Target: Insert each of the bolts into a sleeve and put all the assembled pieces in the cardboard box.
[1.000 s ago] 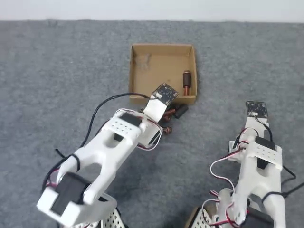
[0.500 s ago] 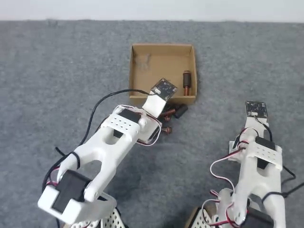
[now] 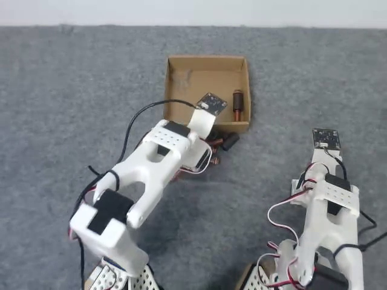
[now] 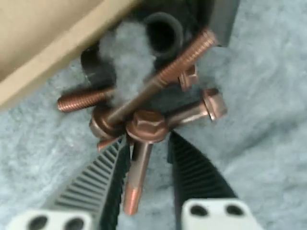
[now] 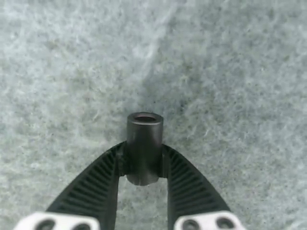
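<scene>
Cardboard box (image 3: 168, 90): open-topped, at the far middle of the grey tabletop (image 3: 72, 90).
Inside the box: one assembled piece (image 3: 237, 104), a bolt in a sleeve, lying along the right wall.
Bolt pile (image 4: 182, 67): copper bolts crossed on the tabletop just outside the box's near wall, with a loose sleeve (image 4: 163, 33) beside them.
Left tool (image 4: 147, 139): at the pile, open around the shank of a bolt, below its head.
Right tool (image 5: 144, 153): well apart from the box, pinching a black held sleeve (image 5: 144, 139).
</scene>
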Tool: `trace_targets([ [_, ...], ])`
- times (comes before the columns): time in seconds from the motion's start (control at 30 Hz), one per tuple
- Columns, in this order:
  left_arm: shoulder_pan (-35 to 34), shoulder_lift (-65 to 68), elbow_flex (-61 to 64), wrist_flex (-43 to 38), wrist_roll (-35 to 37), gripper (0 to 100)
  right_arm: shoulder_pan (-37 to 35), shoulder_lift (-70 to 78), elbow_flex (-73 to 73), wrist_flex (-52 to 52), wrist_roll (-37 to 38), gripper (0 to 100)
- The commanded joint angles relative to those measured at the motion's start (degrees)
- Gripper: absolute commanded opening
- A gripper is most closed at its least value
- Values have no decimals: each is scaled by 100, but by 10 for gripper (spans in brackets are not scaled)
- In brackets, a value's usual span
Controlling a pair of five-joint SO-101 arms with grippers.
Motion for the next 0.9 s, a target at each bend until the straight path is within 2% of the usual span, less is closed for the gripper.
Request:
trace_targets([
  [0.0,167,132,-312,176,123,16,75,-233,-26,-101,70,7],
  [0.23,149,-273,4,325,105,12,75,-233,-26,-145,62,7],
  [0.5,132,-2004,1103,308,141,12,-40,-233,9,-224,53,7],
  [0.67,-448,-2936,1525,316,149,12,-40,-233,26,-224,70,7],
  [0.87,-1327,-3138,1789,308,211,12,-40,-233,26,-224,70,7],
])
